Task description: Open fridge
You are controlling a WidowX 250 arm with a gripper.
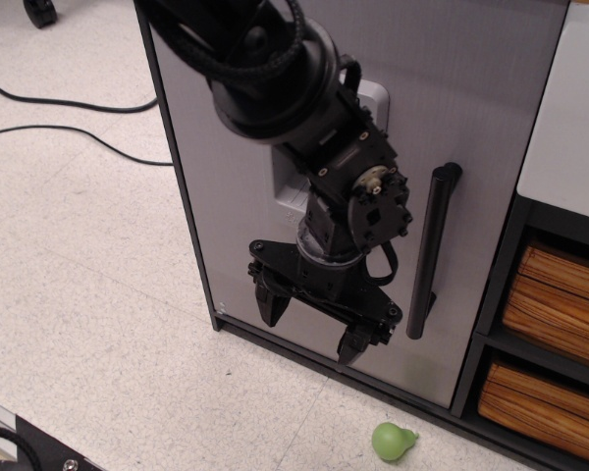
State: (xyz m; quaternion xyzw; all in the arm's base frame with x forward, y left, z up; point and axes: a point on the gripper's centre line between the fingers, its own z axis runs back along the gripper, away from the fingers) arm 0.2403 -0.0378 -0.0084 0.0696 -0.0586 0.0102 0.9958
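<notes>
Fridge: the fridge fills the upper middle of the view, its brushed grey door shut flush inside a black frame.
Handle: a black vertical bar handle runs down the right part of the door, close to the edge beside the shelf unit.
Dispenser panel: a raised grey panel sits on the door left of the handle, mostly hidden behind the arm; its buttons cannot be made out.
Gripper: the gripper hangs in front of the lower door, left of the handle's lower end and clear of it.
Jaws: spread wide, one finger to the left and the other lower right, nothing between them.
Shelf unit: a black shelf unit stands touching the fridge's right side, with two wood-coloured drawers stacked under a pale top.
Floor: a speckled light surface, crossed by black cables at upper left.
Green object: a small pear-shaped green thing lies on the floor below the fridge's lower right corner.
Writing: no brand, label or lettering can be read anywhere.
</notes>
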